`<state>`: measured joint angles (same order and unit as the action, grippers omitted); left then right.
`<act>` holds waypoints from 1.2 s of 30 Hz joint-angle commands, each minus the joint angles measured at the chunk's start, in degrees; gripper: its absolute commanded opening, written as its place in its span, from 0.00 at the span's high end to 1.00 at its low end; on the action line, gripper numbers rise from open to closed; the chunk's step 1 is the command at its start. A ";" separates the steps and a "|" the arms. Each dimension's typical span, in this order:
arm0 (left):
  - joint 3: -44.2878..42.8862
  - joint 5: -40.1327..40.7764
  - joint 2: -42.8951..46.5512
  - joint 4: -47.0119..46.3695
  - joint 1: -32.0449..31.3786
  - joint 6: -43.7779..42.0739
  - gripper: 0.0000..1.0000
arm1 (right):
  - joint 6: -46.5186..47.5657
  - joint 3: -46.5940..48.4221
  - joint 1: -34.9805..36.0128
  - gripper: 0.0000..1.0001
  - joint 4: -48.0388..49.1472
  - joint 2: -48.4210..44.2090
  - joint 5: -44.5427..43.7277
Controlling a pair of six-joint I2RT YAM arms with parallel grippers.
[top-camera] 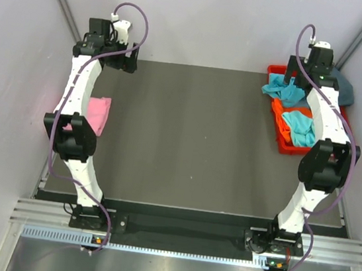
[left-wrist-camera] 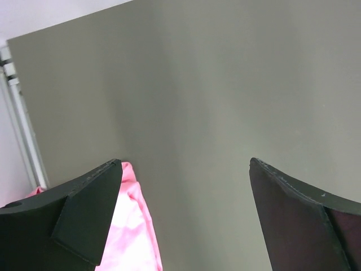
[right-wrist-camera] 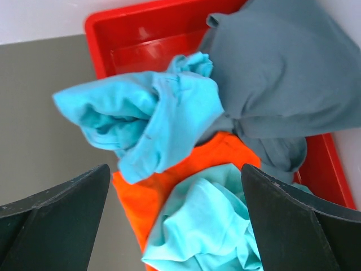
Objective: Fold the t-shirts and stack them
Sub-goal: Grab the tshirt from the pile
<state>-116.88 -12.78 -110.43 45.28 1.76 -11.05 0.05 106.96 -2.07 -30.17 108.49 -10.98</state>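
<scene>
Overhead view: both arms are reaching toward the far side of the table (top-camera: 186,143). The left gripper (top-camera: 125,60) is hanging over the far-left corner, jaws spread wide and carrying nothing. The pink t-shirt (top-camera: 97,114) is lying as a flat folded shape at the left edge, partly under the left arm. It looks parked there as the start of the stack, leaving the middle free for folding. The right gripper (top-camera: 296,74) is hanging over the far end of the red bin (top-camera: 285,148), which is sitting at the right edge holding the unfolded shirts.

Left wrist view: the two dark fingers (left-wrist-camera: 90,209) are standing far apart with mostly bare table surface between them. The pink cloth is showing beneath the left finger, below it and not gripped. This arm seems to be waiting out of the way.

Right wrist view: the jaws are fully parted and gripping nothing, framing the heap below. A light blue t-shirt (right-wrist-camera: 152,118) is lying bunched on top, spilling over the bin's edge. An orange t-shirt (right-wrist-camera: 144,197) is lying under it, a turquoise t-shirt (right-wrist-camera: 208,226) is lying nearest the camera, and a grey-blue t-shirt (right-wrist-camera: 282,73) is draping over the far side. The wide opening over the pile suggests this arm is lining up to pick the next shirt, most likely the light blue one, since it is lying uppermost and loose.
</scene>
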 commanded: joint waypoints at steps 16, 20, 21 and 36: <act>-1.25 -7.61 -4.97 0.43 -1.58 2.35 0.01 | 1.44 2.81 -5.76 0.03 1.78 7.35 10.89; 0.51 -7.35 -4.70 0.42 -4.31 1.21 0.01 | 0.30 4.40 -5.58 0.06 2.66 10.16 15.38; 0.69 -7.44 -4.62 0.43 -4.83 1.03 0.01 | 0.30 4.66 -5.58 0.07 2.75 10.60 15.29; 1.48 -8.76 -5.40 1.04 -5.71 -0.73 0.02 | -1.27 -18.95 -7.86 0.03 -3.92 -11.80 15.29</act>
<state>-115.61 -20.12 -116.64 46.78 -3.79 -10.70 0.78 91.90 -8.49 -32.69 102.89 2.13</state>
